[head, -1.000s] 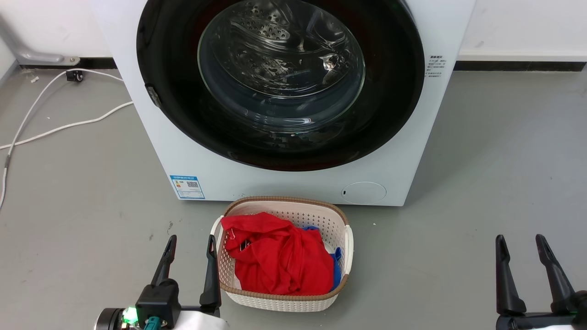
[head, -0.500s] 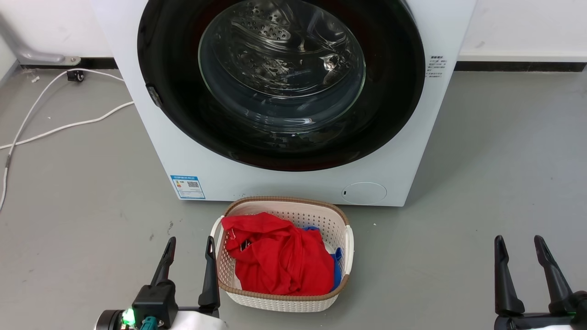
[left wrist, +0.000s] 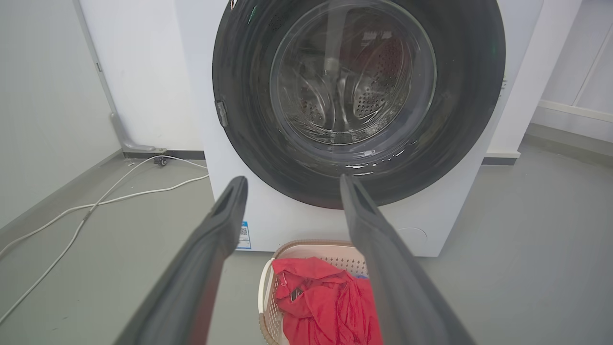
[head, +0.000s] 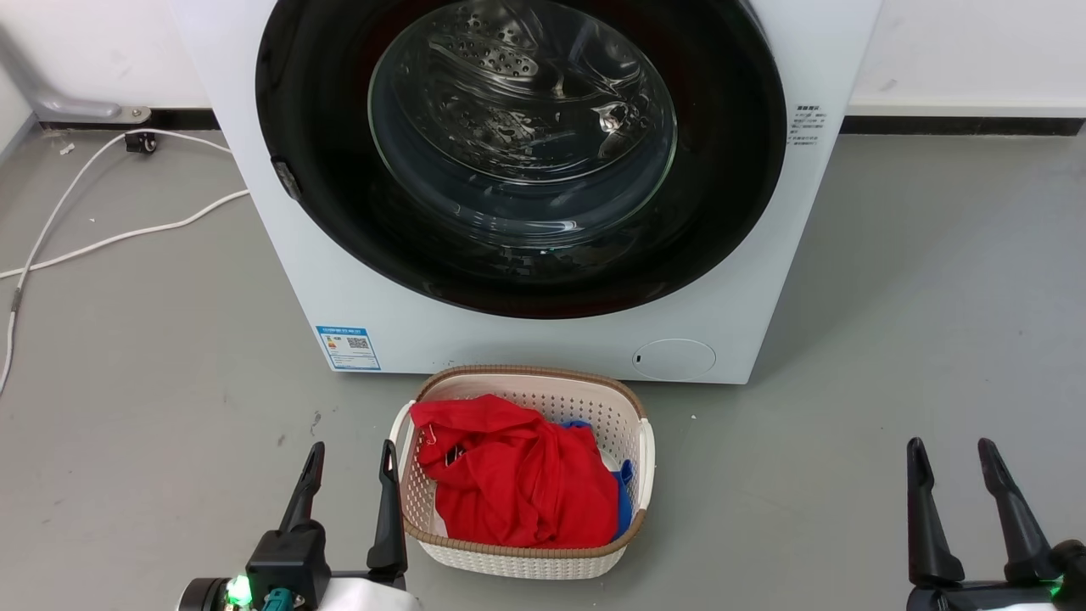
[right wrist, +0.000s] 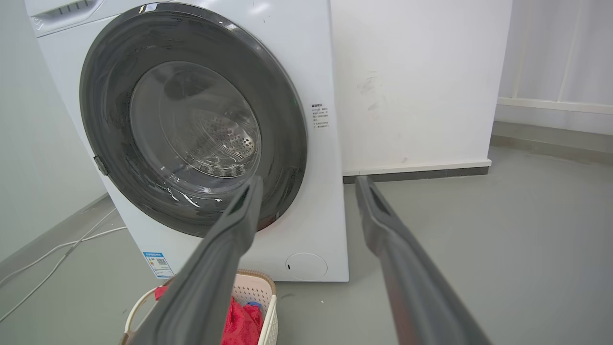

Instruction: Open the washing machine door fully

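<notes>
The white washing machine (head: 356, 288) stands on the grey floor ahead of me. Its round glossy black door (head: 730, 195) with the bulging glass window lies flat against the machine front, with a small latch tab at its left rim. The same door (left wrist: 469, 96) faces the left wrist view, and the door (right wrist: 282, 124) is seen at an angle in the right wrist view. My left gripper (head: 352, 451) is open low at the left, beside the basket. My right gripper (head: 948, 448) is open low at the right, above bare floor. Both are far from the door.
A cream laundry basket (head: 632, 424) with red and blue clothes sits on the floor just in front of the machine. White cables (head: 110, 238) trail over the floor at the left. A white wall (right wrist: 421, 81) stands right of the machine.
Both grippers have slipped slightly lower in the head view, the right one also a little leftward. The door has not moved.
</notes>
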